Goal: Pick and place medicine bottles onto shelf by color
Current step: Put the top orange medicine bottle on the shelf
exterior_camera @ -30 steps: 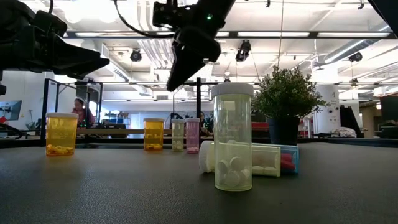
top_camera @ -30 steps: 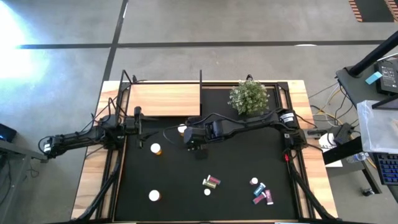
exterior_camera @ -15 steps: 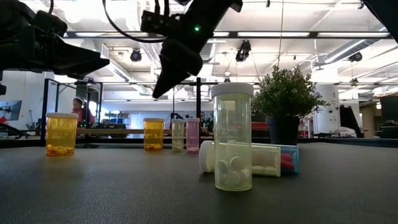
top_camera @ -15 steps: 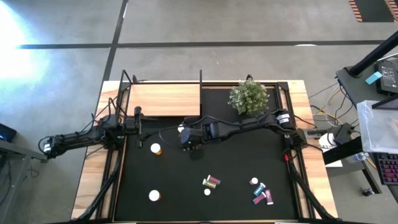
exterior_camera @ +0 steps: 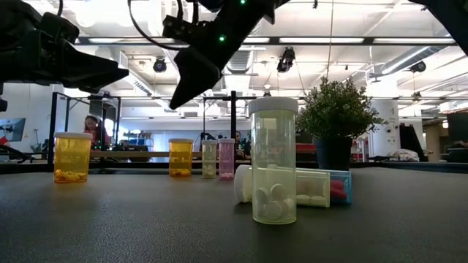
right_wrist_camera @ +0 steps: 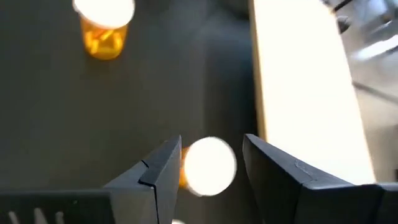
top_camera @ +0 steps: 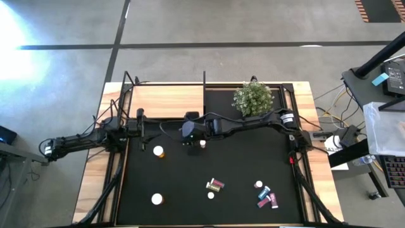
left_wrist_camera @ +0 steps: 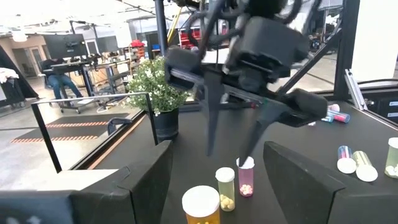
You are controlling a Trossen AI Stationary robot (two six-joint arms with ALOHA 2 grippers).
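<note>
Two fingers of the right gripper [right_wrist_camera: 208,180] stand spread, straddling a white-capped orange bottle [right_wrist_camera: 209,165] directly beneath them, without touching it. Just beside that bottle, toward one finger, runs the light-wood shelf [right_wrist_camera: 298,93] edge. Farther ahead of the gripper stands another orange bottle [right_wrist_camera: 103,25]. Off to the side, the left gripper [left_wrist_camera: 214,168] waits with fingers parted, close to the bottles.

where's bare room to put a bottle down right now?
The shelf is bare. The mat is free between the plant and the lying bottles. It is crowded by the right hand, over an orange bottle.
</note>
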